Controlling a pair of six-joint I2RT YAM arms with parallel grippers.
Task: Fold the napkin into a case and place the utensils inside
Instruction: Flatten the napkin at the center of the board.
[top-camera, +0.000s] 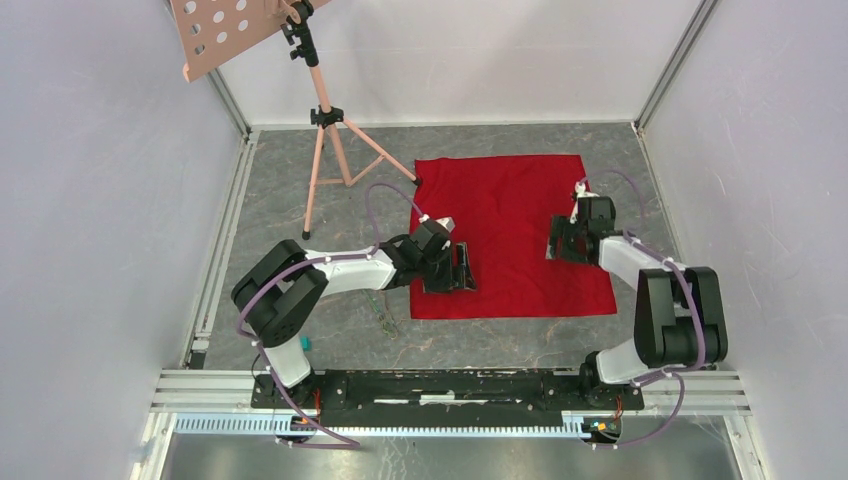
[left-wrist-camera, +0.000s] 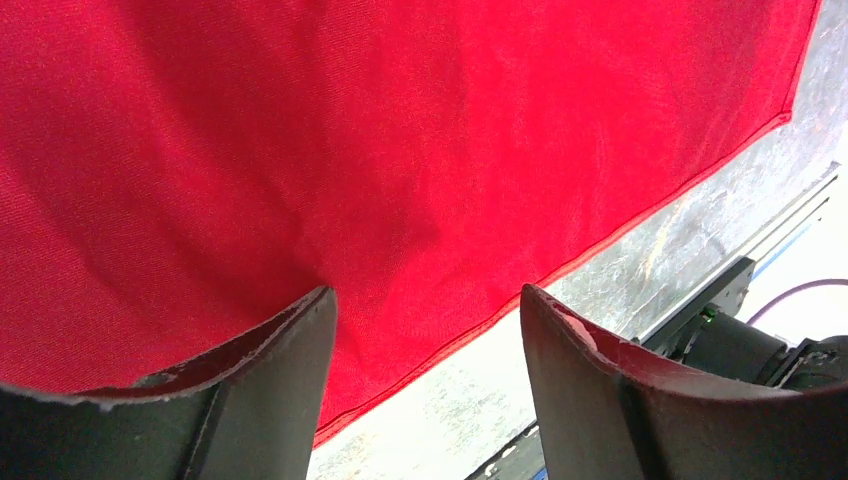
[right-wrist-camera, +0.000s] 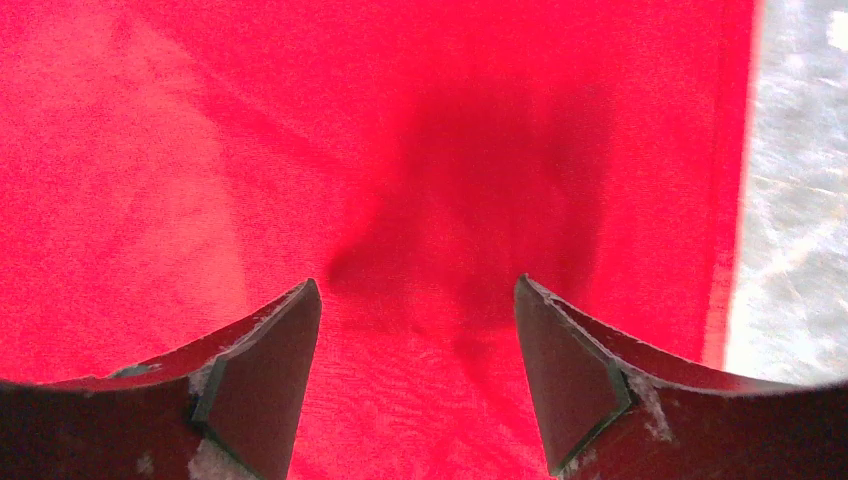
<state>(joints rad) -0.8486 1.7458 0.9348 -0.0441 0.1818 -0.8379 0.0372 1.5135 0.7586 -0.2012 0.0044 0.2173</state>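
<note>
The red napkin (top-camera: 510, 215) lies spread flat on the grey table, unfolded. My left gripper (top-camera: 455, 270) hovers low over its near left part, open and empty; in the left wrist view (left-wrist-camera: 425, 292) the jaws stand wide over the napkin (left-wrist-camera: 400, 130) beside its hemmed near edge. My right gripper (top-camera: 562, 243) is over the napkin's right part, open and empty; in the right wrist view (right-wrist-camera: 415, 285) the jaws stand wide over the cloth (right-wrist-camera: 400, 150), near its right edge. A few thin utensils (top-camera: 384, 312) lie on the table just left of the napkin's near left corner, too small to tell apart.
A pink tripod (top-camera: 325, 130) stands at the back left and carries a perforated pink board (top-camera: 225, 30). White walls close in the table on three sides. A metal rail (top-camera: 450, 385) with the arm bases runs along the near edge.
</note>
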